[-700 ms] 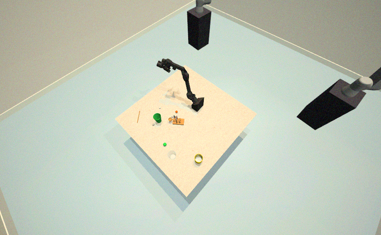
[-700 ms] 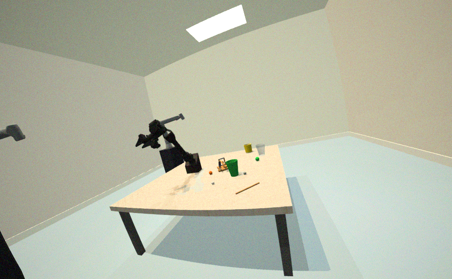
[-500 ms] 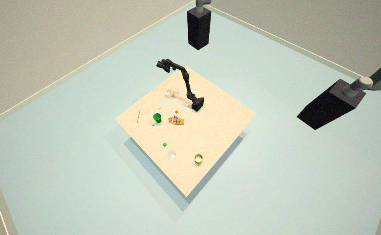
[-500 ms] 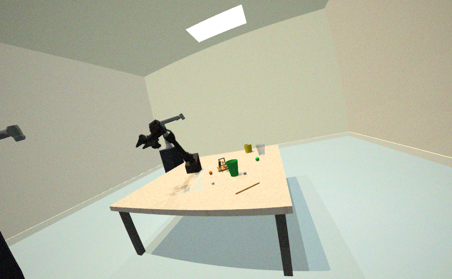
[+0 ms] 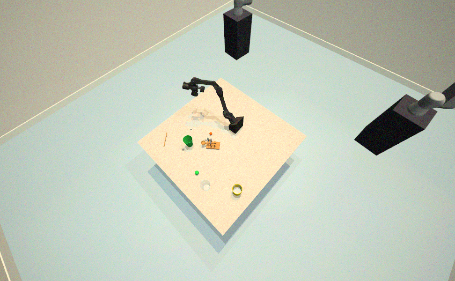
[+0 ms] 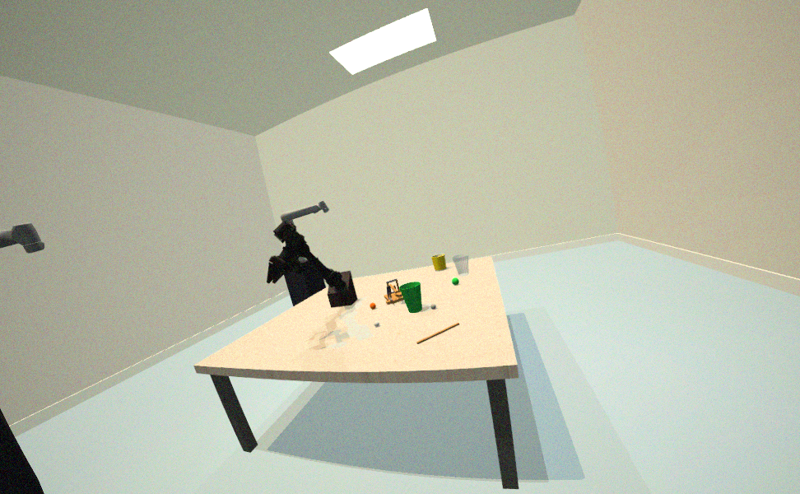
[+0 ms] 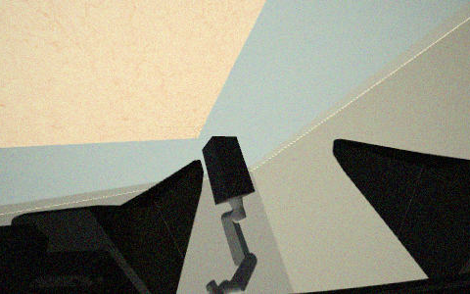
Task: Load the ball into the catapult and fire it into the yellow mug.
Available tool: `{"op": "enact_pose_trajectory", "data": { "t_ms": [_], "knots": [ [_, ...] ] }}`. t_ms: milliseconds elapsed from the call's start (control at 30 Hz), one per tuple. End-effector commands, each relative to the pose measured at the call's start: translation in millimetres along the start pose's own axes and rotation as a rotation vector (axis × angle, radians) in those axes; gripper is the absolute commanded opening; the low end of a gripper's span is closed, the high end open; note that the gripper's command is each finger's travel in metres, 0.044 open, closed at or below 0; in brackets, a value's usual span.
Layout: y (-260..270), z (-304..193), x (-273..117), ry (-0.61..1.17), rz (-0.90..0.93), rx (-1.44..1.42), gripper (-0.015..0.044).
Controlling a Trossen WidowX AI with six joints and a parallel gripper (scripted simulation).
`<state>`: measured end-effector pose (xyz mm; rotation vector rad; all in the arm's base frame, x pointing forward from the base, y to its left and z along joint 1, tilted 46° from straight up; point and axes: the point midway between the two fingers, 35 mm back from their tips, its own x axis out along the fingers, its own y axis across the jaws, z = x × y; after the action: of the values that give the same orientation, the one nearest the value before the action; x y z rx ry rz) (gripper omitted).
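Observation:
The catapult has an orange base and dark uprights. It stands on the table, its round cup end toward the green cup in the top view. An orange ball lies on the table close to the catapult. A green ball lies farther off. The yellow mug stands upright near the far table edge in the exterior view. My gripper is wide open and empty, held high and well away from the catapult and balls. The catapult cup's contents are too small to tell.
A green cup stands beside the catapult, with a small grey ball near it. A clear cup stands near the mug. A small pale object and a thin stick lie on the table.

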<state>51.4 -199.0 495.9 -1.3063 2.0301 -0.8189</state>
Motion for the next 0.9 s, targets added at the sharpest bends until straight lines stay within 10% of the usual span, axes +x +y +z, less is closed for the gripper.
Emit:
{"op": "enact_pose_trajectory", "data": {
  "t_ms": [0,867],
  "knots": [
    [-10.0,38.2,-3.2,-0.085,-0.023,-0.066,0.044],
    [19.0,291.3,-126.2,-0.616,-0.227,-0.618,0.044]
  ]
}}
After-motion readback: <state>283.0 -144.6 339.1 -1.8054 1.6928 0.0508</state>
